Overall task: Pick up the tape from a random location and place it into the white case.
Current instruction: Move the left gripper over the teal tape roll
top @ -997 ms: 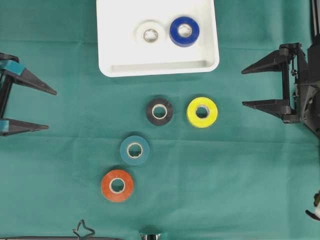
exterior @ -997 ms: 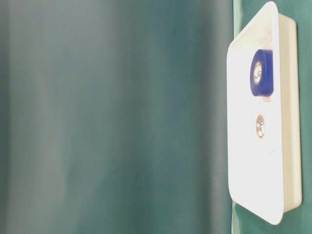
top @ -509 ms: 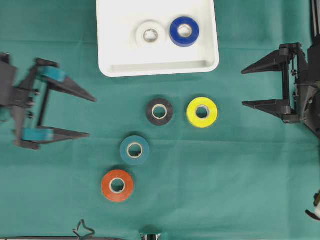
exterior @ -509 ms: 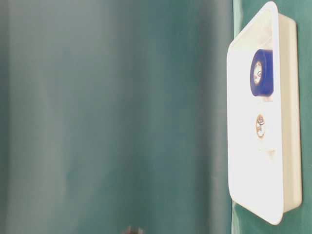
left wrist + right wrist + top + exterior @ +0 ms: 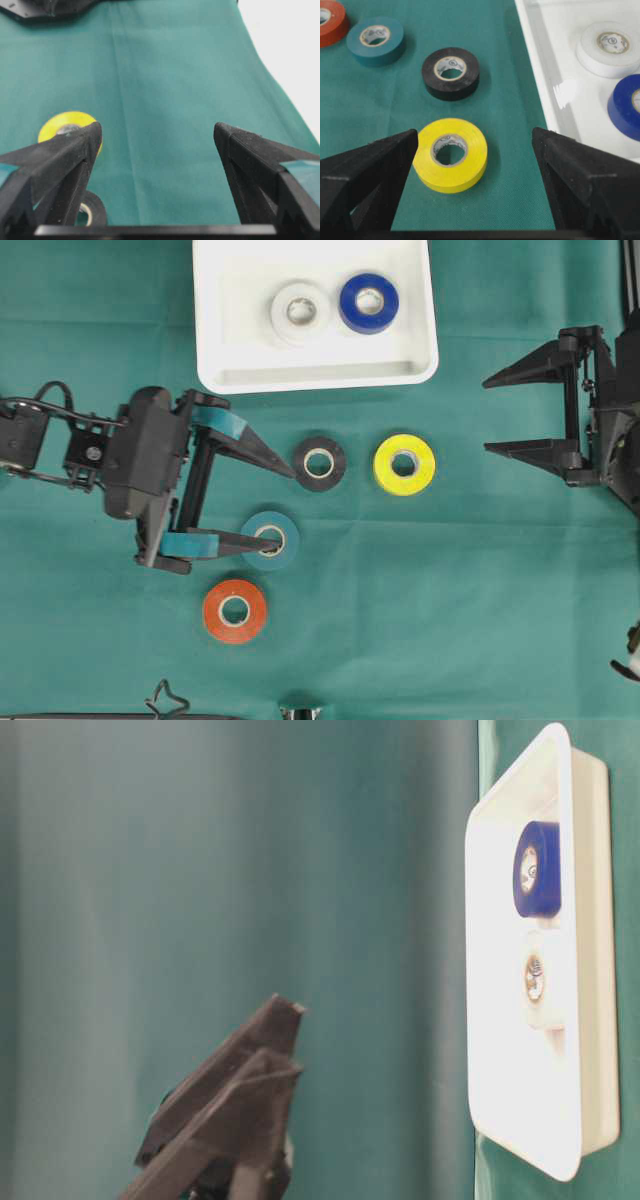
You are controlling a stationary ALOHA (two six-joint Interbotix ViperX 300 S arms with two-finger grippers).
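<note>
Left end effector (image 5: 275, 505): jaws spread wide, holding nothing; upper tip just beside the black tape roll (image 5: 319, 463), lower tip over the teal tape roll (image 5: 269, 540)
Right end effector (image 5: 487, 415): wide open, empty, well apart at the worktop (image 5: 470, 600) edge
Key relation: black and teal rolls lie at the left tips; both flat, holes up, no long axis
Other loose rolls: yellow tape roll (image 5: 404, 464) nearer the right arm; orange tape roll (image 5: 235, 610) below the left end effector
White case (image 5: 225, 340): above the rolls; white roll (image 5: 300, 312) and blue roll (image 5: 368, 303) inside
Judgement: left arm is nearer; which of the two rolls it targets cannot be told
</note>
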